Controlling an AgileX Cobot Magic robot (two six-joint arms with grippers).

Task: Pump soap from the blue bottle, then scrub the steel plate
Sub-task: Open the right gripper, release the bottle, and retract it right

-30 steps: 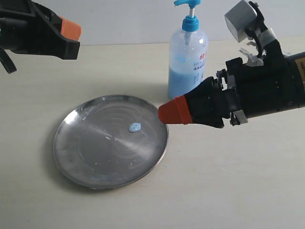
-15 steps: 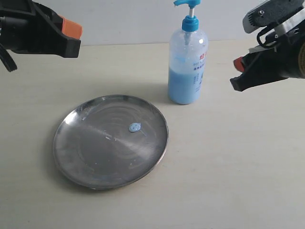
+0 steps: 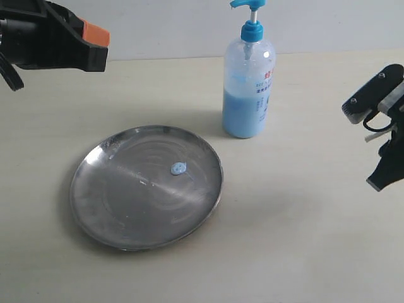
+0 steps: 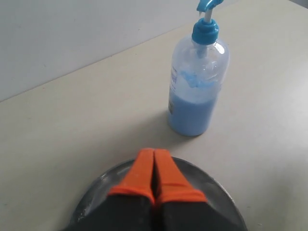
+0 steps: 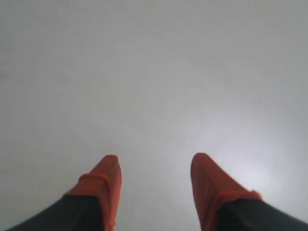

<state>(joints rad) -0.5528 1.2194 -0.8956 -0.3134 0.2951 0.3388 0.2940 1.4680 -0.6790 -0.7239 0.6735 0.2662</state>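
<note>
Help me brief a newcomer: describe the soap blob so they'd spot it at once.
Find the wide steel plate on the pale table beside the pump bottle. Near its middle sits the soap: a small pale-blue blob, the only colour on the grey metal.

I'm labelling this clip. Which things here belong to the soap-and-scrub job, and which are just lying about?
Job: blue bottle; steel plate; soap blob on the plate.
Lying about: only the table and the wall behind.

Left gripper [image 4: 154, 155] closed, right gripper [image 5: 155, 160] spread, empty
</note>
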